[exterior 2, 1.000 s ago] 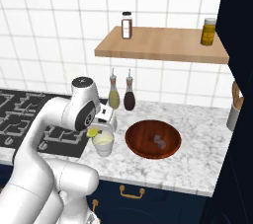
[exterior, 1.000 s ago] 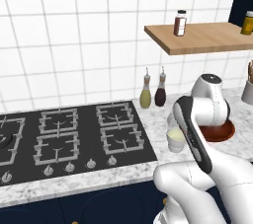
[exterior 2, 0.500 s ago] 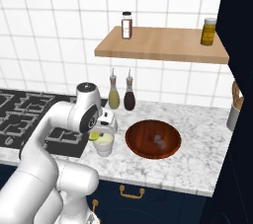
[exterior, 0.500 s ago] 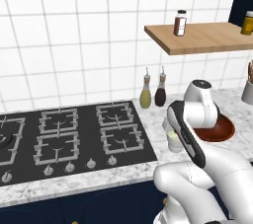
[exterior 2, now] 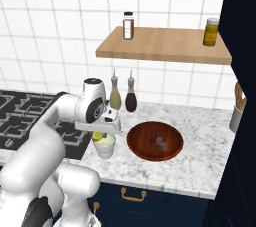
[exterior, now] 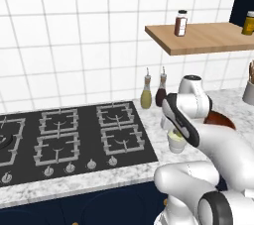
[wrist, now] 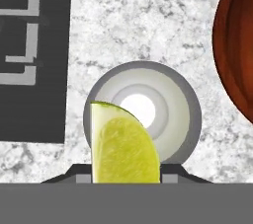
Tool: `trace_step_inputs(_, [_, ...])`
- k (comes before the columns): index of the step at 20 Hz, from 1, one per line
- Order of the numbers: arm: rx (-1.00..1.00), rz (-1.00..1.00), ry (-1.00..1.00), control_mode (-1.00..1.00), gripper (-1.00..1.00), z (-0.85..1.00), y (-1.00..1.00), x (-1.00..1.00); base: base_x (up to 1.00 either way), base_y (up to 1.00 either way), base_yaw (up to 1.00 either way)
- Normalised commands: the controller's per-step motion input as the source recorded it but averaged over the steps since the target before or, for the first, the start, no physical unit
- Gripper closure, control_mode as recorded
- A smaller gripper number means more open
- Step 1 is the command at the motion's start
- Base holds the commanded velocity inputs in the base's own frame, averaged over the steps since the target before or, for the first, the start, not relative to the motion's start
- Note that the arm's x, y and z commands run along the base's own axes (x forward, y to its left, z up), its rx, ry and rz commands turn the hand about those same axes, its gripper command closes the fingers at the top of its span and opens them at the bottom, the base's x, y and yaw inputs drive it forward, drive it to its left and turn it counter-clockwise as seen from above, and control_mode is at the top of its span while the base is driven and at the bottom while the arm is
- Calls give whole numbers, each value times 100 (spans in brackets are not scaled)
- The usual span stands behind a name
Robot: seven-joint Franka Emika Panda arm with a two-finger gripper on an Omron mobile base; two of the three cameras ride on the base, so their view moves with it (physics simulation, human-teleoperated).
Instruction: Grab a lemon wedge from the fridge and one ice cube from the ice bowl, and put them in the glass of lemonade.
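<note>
One lemon wedge (wrist: pixel 123 145) sits pinched in the closed hand (exterior 2: pixel 101 135) directly above the glass of lemonade (wrist: pixel 148 114), poised to drop in, with the ice bowl (wrist: pixel 236 45) at 2 o'clock on the tabletop (wrist: pixel 143 16).

A black gas stove (exterior: pixel 69 137) sits at 9 o'clock on the marble counter (exterior 2: pixel 200 163). Two slim bottles (exterior 2: pixel 123 95) stand at 12. A wooden shelf (exterior 2: pixel 165 46) above carries two jars (exterior 2: pixel 128 25).

Lemon wedge (wrist: pixel 123 144) over glass of lemonade (wrist: pixel 170 107); ice bowl (exterior 2: pixel 154 141) beside.
</note>
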Motion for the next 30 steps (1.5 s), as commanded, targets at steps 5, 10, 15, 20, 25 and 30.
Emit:
trace_step_inputs(5, [0,0,4,-100,100,-17,-14,12,0,0,0])
trace_step_inputs(10, [0,0,0,-100,100,-17,0,2,0,0,0])
trace_step_inputs(15, [0,0,0,-100,100,-24,0,11,0,0,0])
trace_step_inputs(20, [0,0,0,-100,100,-4,0,11,0,0,0])
trace_step_inputs(25, [0,0,0,-100,100,0,1,19,0,0,0])
trace_step_inputs(30, [0,0,0,-100,100,-1,0,0,0,0,0])
